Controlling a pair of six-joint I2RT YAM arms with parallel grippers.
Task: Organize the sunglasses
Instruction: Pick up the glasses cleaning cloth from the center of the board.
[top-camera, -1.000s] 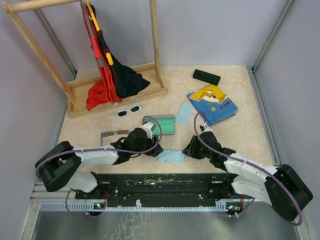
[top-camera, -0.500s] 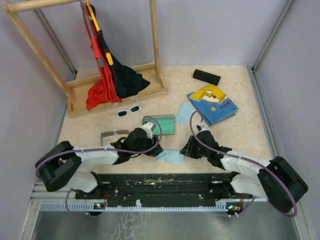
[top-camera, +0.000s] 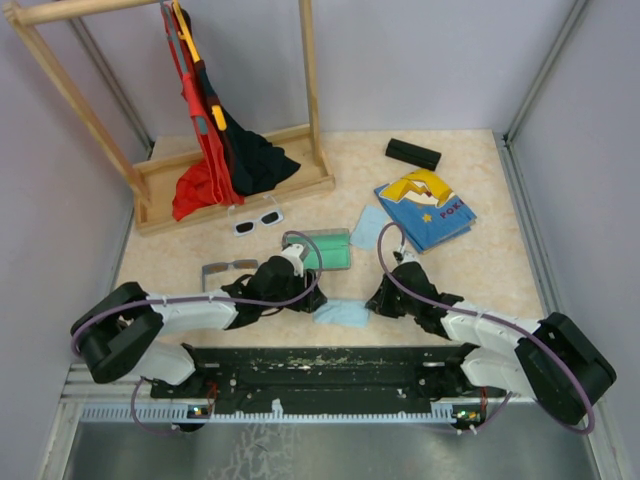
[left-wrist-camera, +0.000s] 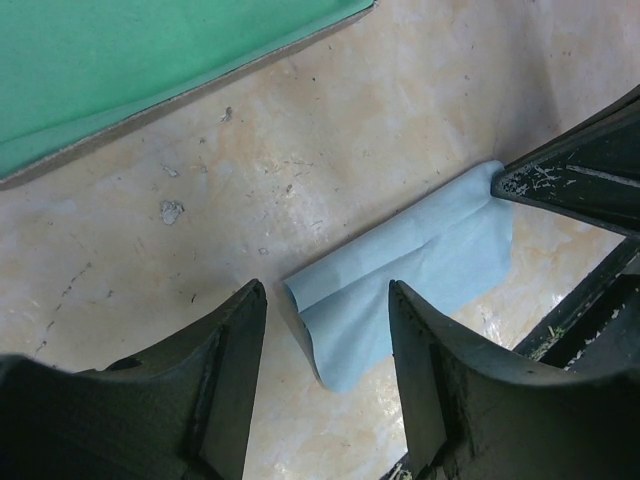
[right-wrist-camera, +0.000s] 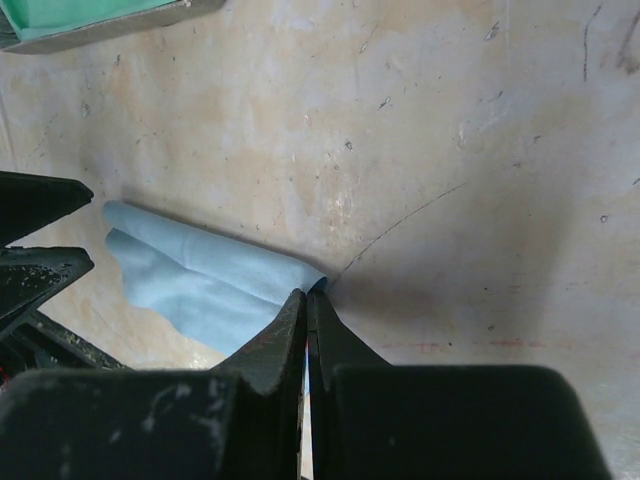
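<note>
The white-framed sunglasses (top-camera: 257, 221) lie by the wooden rack's base. The grey wire-framed sunglasses (top-camera: 228, 267) lie just behind my left arm. Neither pair shows in the wrist views. My left gripper (top-camera: 307, 299) is open and low over the left end of a folded light-blue cloth (top-camera: 342, 313), with nothing in it (left-wrist-camera: 325, 292). My right gripper (top-camera: 373, 303) is shut on the right corner of that cloth (right-wrist-camera: 210, 280), its tips (right-wrist-camera: 307, 294) pinching the folded edge at the table surface.
An open case with green lining (top-camera: 325, 250) lies just behind the cloth. A second light-blue cloth (top-camera: 367, 228), a picture book (top-camera: 425, 210) and a black case (top-camera: 413, 153) lie further back right. A wooden rack (top-camera: 240, 190) with hanging clothes stands at back left.
My right gripper has closed at the cloth's right corner and now pinches it. The left arm and both pairs of sunglasses have not moved.
</note>
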